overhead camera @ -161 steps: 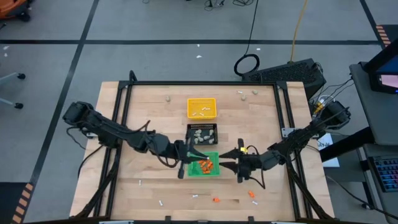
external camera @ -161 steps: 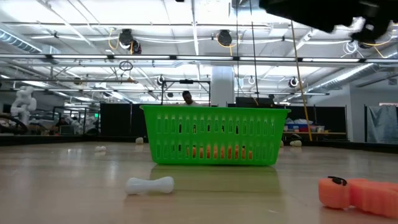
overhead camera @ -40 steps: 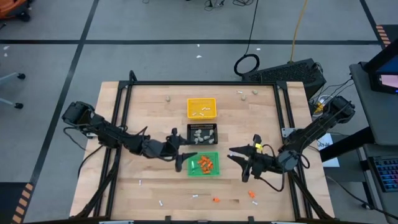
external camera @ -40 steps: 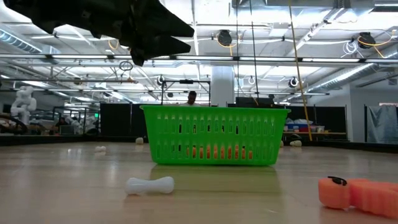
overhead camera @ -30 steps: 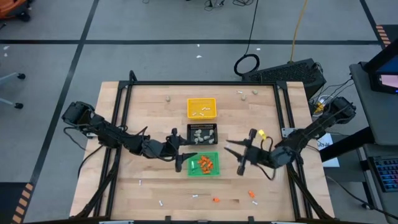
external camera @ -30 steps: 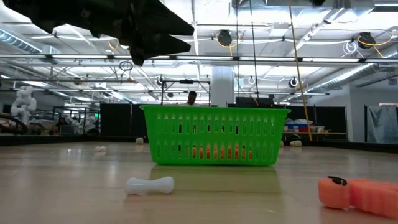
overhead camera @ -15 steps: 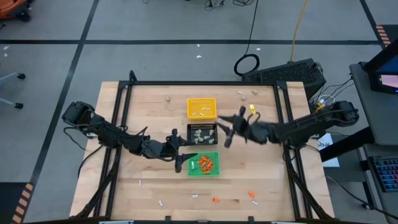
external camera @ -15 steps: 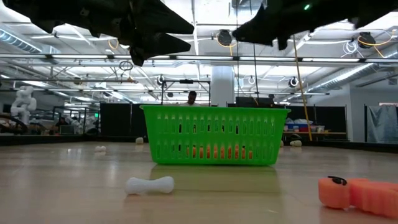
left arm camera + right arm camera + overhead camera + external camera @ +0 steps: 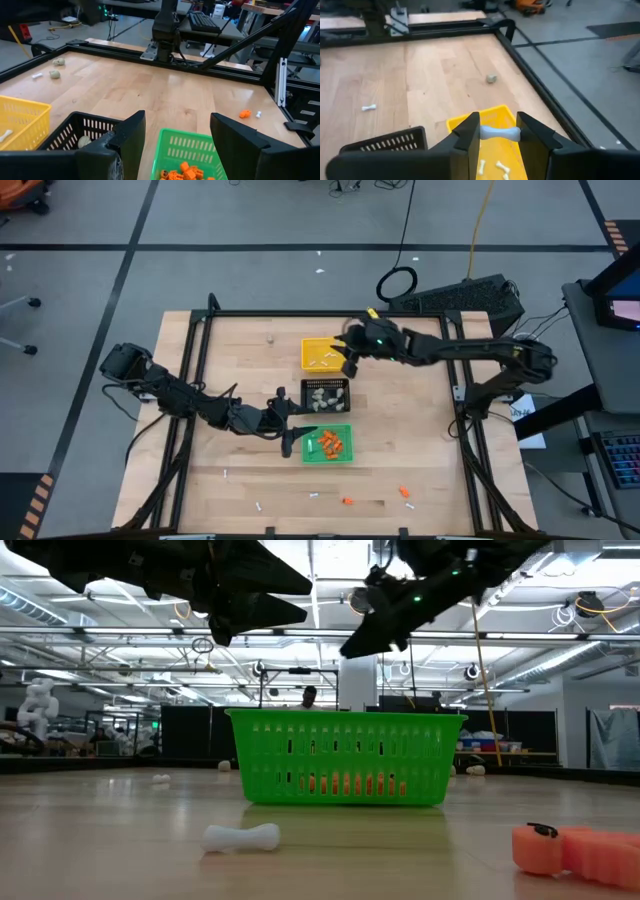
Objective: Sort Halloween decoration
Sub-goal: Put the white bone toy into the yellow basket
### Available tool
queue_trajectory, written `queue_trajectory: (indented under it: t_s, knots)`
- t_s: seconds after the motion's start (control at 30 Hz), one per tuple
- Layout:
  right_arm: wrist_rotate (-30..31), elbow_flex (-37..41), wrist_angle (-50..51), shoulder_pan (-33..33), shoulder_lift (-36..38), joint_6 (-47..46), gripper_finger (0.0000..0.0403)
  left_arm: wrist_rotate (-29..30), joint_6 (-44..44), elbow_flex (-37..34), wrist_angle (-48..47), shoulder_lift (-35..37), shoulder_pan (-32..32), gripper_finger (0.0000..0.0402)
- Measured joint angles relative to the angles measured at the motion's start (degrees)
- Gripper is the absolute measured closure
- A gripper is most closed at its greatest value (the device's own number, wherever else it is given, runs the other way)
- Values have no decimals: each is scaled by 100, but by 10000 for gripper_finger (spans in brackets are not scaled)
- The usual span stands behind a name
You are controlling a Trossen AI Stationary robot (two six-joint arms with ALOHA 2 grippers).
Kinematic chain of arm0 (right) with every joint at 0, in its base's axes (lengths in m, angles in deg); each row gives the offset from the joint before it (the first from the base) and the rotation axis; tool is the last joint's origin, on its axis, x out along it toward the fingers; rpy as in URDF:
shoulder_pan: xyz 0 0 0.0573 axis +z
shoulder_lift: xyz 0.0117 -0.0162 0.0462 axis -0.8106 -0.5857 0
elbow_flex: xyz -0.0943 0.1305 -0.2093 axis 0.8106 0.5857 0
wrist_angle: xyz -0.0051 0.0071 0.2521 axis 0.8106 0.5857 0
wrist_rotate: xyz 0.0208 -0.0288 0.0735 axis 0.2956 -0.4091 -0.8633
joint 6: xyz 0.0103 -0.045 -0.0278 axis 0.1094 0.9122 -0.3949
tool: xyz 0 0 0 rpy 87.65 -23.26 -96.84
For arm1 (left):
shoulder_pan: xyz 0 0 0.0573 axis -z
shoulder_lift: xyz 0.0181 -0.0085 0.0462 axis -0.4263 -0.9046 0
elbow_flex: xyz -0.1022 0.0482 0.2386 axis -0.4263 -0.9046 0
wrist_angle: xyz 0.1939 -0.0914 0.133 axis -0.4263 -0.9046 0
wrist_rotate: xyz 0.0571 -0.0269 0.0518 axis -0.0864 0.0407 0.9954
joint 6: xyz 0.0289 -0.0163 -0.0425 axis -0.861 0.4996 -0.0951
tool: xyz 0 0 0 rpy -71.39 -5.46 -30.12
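A yellow tray (image 9: 325, 353), a black tray (image 9: 326, 394) and a green tray (image 9: 328, 443) stand in a row down the table's middle. My right gripper (image 9: 350, 358) hangs over the yellow tray's right edge, shut on a white stick (image 9: 500, 133). White sticks (image 9: 497, 167) lie in the yellow tray, beige lumps in the black one, orange bits (image 9: 180, 172) in the green one. My left gripper (image 9: 295, 430) waits open, in the air at the green tray's left side. My right gripper pinches the white stick between its two fingers. The stick lies crosswise in the gap, one knobbed end (image 9: 484, 132) against each finger. The fingers slant down from the table's right side. The stick is lifted clear, level, above the yellow tray (image 9: 455, 122).
Loose pieces lie on the near part of the table: orange bits (image 9: 346, 501) (image 9: 405, 492) and white sticks (image 9: 314, 494) (image 9: 260, 506). A beige lump (image 9: 269, 337) sits near the far edge, left of the yellow tray. A black frame rail borders the table.
My right gripper has swung from the near right of the green tray toward the far edge and leftward, turning as it went, and now hangs over the yellow tray. Its finger gap has narrowed.
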Motion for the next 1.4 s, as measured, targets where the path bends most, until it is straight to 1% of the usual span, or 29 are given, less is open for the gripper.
queue_trajectory:
  t_s: [0.1,0.27,0.43,0.57,0.7,0.77,0.93,1.1,1.2,1.27,1.4]
  knots:
    - [-289,-482,335,-184,-438,87,307,-2,0,2,-2,0,0,180]
    - [-575,-1124,1080,-443,-1257,122,307,-8,-2,4,-23,0,0,180]
    - [-571,-1364,1512,-554,-1862,263,307,-10,-4,4,-33,0,0,180]
    - [-577,-1385,1521,-614,-2057,262,307,-10,-4,4,-138,0,0,180]
    - [-563,-1387,1667,-626,-2051,201,305,-10,-7,4,-175,0,0,180]
    - [-569,-1387,1730,-624,-2051,120,298,-10,-7,4,-173,0,0,180]
    - [-575,-1387,2052,-622,-2051,119,252,-10,-7,4,-173,0,0,180]
    - [-579,-1387,2064,-622,-1921,126,212,-10,-4,4,-173,0,0,180]
    - [-569,-1387,2268,-546,-1578,189,202,-9,-4,4,-173,0,0,180]
    - [-574,-1385,2650,-440,-1203,232,201,-8,-4,4,-175,0,0,180]
    - [-553,-1385,3666,-29,-126,227,207,-8,-6,4,-181,0,0,180]
